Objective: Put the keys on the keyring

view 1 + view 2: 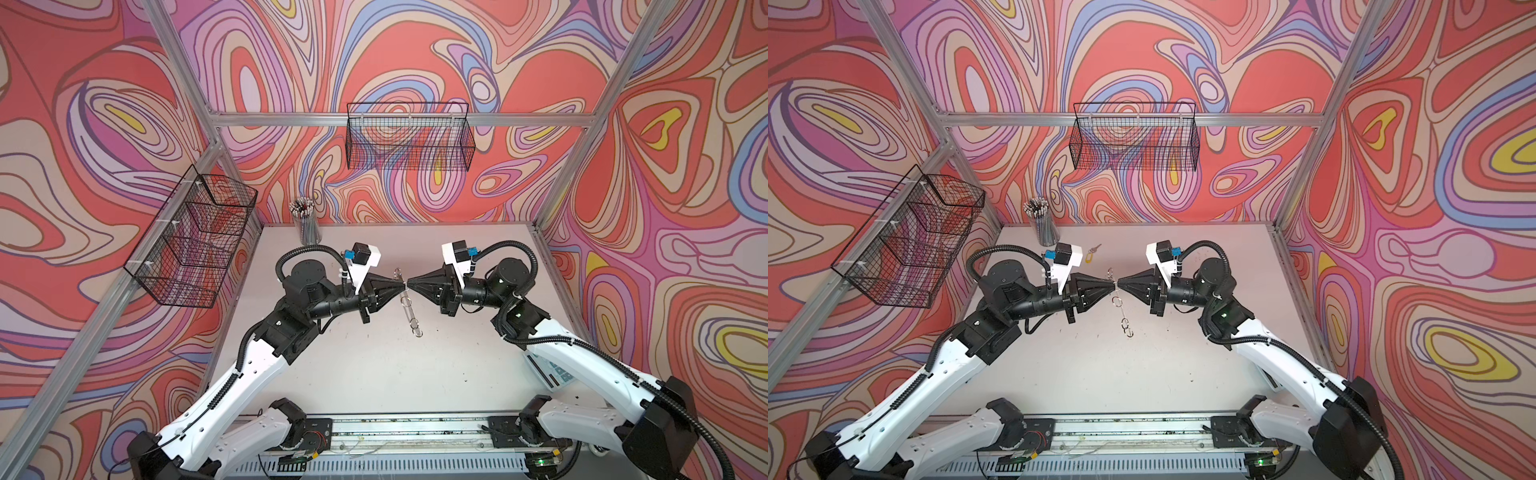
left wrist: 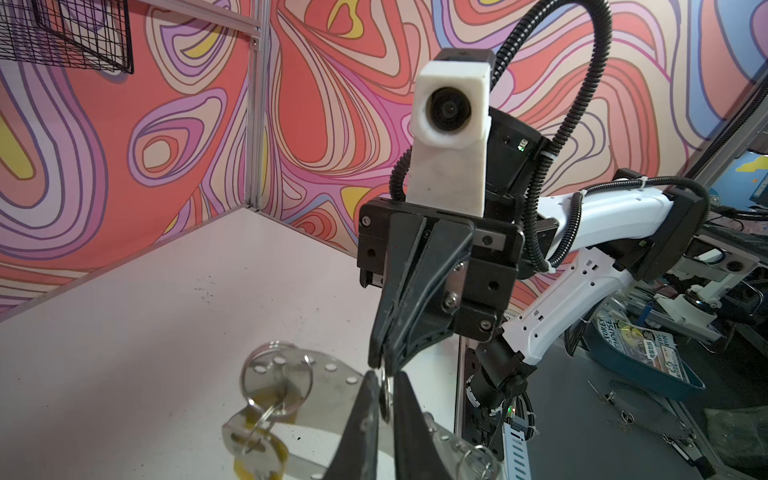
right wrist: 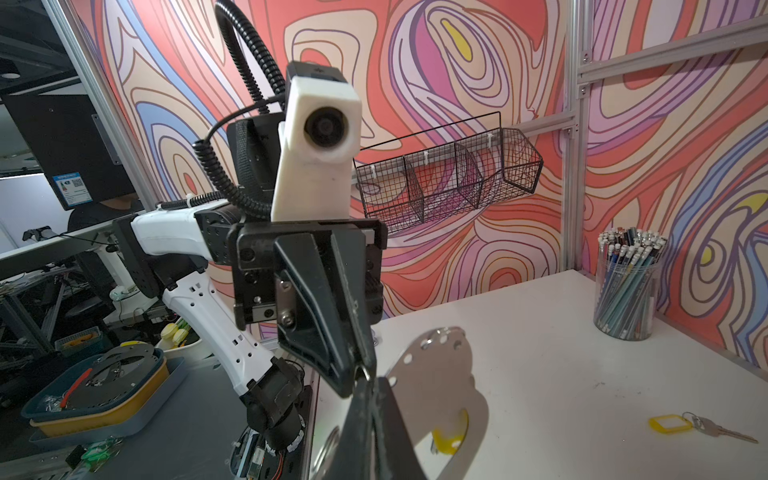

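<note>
Flat silvery-grey metal keyring plate (image 3: 440,382) held up off white surface (image 1: 374,374) | right fingers (image 1: 428,284) clenched on plate | left fingers (image 1: 382,286) pinching one small wire ring (image 2: 386,395) on it | silver key with yellow plastic tag (image 2: 249,440) hangs from plate | farther back, second tagged key (image 3: 719,430) lies flat on surface

The right gripper (image 3: 374,385), its fingers pressed together, meets the left gripper (image 3: 358,374) tip to tip at a small wire ring (image 3: 363,371) on the edge of the keyring (image 3: 436,374), a flat metal plate held on edge. A yellow tag (image 3: 451,438) shows through the plate's cut-out. A key (image 3: 725,432) with a second yellow tag (image 3: 670,424) lies on the white table (image 3: 540,374). A cup of pencils (image 3: 627,286) stands by the wall, where a wire basket (image 3: 449,174) hangs.
</note>
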### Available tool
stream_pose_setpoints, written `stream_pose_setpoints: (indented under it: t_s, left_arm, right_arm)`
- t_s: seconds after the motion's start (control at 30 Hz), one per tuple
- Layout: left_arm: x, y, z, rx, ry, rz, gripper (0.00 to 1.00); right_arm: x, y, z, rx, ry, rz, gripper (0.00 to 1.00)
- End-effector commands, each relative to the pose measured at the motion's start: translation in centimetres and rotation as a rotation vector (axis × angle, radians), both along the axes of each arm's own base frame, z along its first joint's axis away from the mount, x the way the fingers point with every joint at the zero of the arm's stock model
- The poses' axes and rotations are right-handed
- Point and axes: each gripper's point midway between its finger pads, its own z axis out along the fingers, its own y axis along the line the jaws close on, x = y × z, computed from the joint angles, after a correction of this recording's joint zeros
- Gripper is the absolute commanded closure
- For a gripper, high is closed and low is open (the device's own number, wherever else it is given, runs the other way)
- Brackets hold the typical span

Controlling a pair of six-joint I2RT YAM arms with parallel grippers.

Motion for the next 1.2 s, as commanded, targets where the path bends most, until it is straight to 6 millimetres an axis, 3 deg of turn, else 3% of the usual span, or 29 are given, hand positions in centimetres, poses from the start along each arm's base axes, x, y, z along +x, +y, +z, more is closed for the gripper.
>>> stream_pose_setpoints:
  t_s: [0.0, 0.17, 0.4, 0.47, 0.57, 0.8, 1.17]
  left_arm:
    - [-0.4, -0.5, -0.1, 0.0, 0.016, -0.043, 0.92]
    - [-0.4, -0.5, -0.1, -0.002, 0.014, -0.039, 1.0]
    - [-0.4, -0.3, 0.2, -0.005, 0.001, -0.029, 1.0]
    - [-0.6, -0.2, 0.2, 0.0, -0.01, -0.029, 1.0]
    - [-0.7, 0.1, 0.2, 0.01, -0.023, -0.02, 1.0]
    - [-0.8, 0.5, 0.3, 0.021, -0.048, 0.003, 1.0]
    - [-0.4, 1.8, 0.3, 0.035, -0.184, 0.094, 1.0]
  right_arm:
    - [0.1, -0.4, 0.6, 0.023, -0.015, -0.023, 1.0]
    - [0.0, -0.4, 0.6, 0.025, -0.014, -0.018, 1.0]
    - [0.4, -0.5, 0.4, 0.025, -0.005, -0.038, 1.0]
    - [0.7, -0.8, 0.4, 0.028, -0.003, -0.077, 0.77]
    - [1.6, -2.0, 0.5, 0.046, -0.006, -0.175, 0.63]
    - [3.6, -5.5, 1.0, 0.111, -0.007, -0.414, 0.54]
    - [4.8, -6.0, -0.9, 0.067, 0.014, -0.485, 0.52]
